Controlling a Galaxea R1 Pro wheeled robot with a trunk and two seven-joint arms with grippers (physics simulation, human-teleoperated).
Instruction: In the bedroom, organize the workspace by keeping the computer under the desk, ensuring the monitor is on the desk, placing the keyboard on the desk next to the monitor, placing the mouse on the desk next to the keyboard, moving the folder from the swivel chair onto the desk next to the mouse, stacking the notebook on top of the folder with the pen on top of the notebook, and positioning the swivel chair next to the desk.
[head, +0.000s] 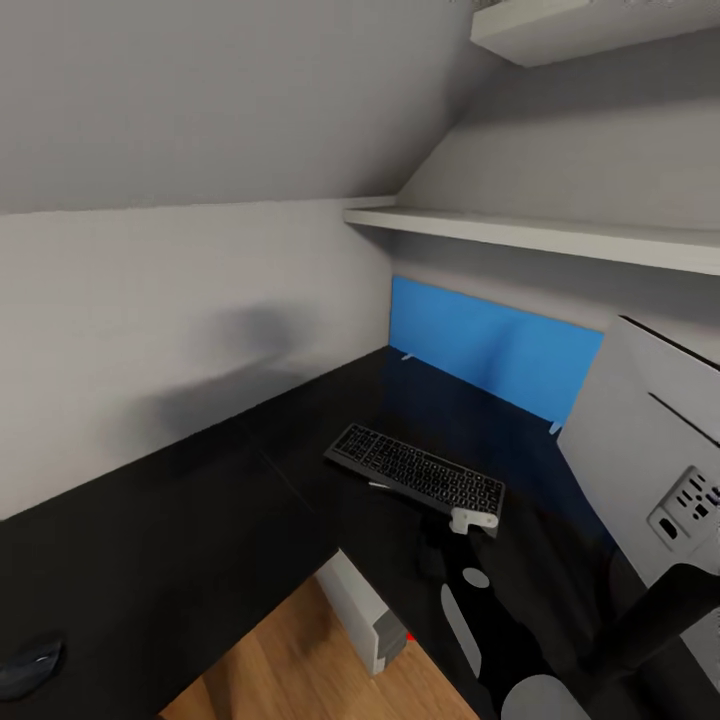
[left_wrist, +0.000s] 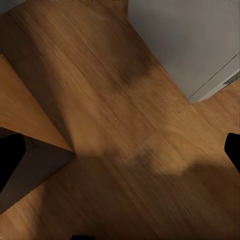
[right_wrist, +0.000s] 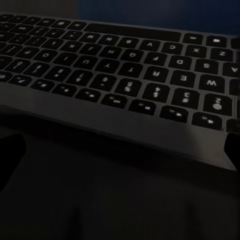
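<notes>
Head view: one keyboard, slim, dark grey with black keys, flat on glossy black desk; right gripper at its near end; one monitor, grey back showing; one mouse. Right wrist view: key legends legible, fingertips spread apart. Left wrist view: wooden floor, fingers wide apart.

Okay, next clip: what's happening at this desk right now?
The robot is working on the keyboard, which lies flat on the glossy black desk. Its right hand sits at the keyboard's near right end, and the right wrist view looks across the keys from close up; whether it is gripping cannot be told. The monitor stands on the desk to the right, its back facing the camera. The mouse rests at the desk's near left edge. The left wrist view looks down at wooden floor.
</notes>
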